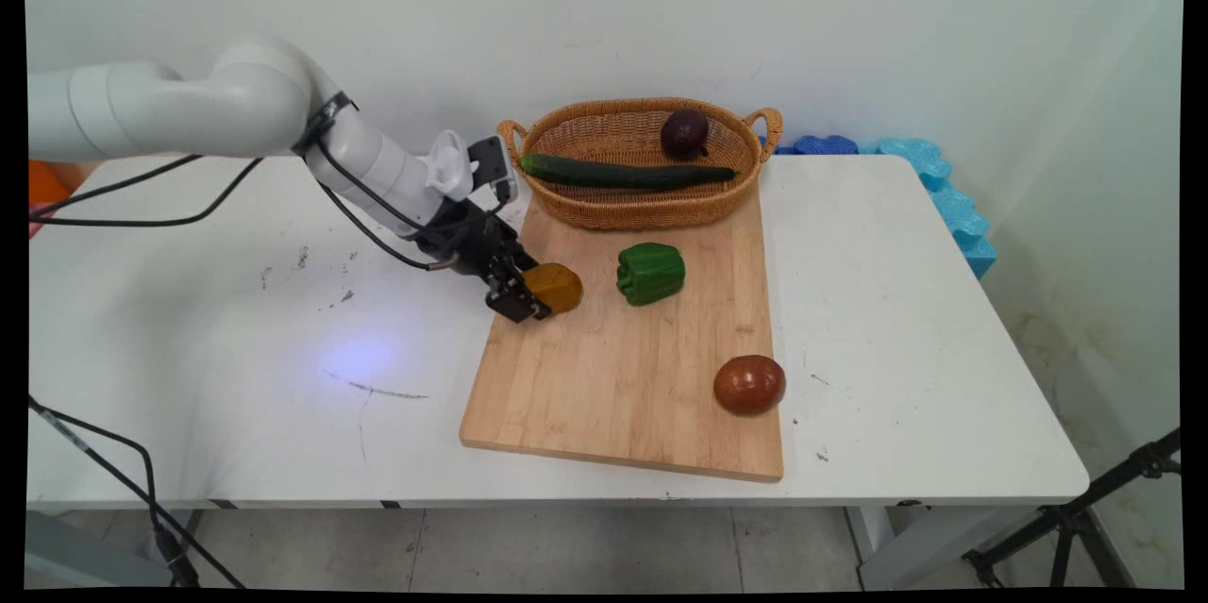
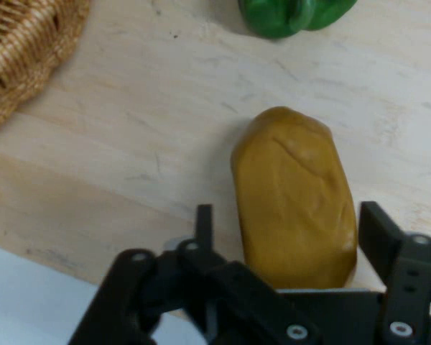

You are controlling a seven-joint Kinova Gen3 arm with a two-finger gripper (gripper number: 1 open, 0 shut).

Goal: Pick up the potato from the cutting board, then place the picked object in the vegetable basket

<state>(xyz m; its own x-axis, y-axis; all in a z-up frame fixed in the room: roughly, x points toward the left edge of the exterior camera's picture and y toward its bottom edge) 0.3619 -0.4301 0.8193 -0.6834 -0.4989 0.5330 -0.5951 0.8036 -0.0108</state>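
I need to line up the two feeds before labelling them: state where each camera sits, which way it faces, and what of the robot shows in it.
Main view: fixed above the table's near side, facing the back wall; shows the arm and gripper.
Hand view: on the hand, looking along the gripper at the cutting board; linkage and fingers show.
Shared: yellow-brown potato between the open fingers, green pepper, basket.

No readable text, label, brand, number or sign shows in either view.
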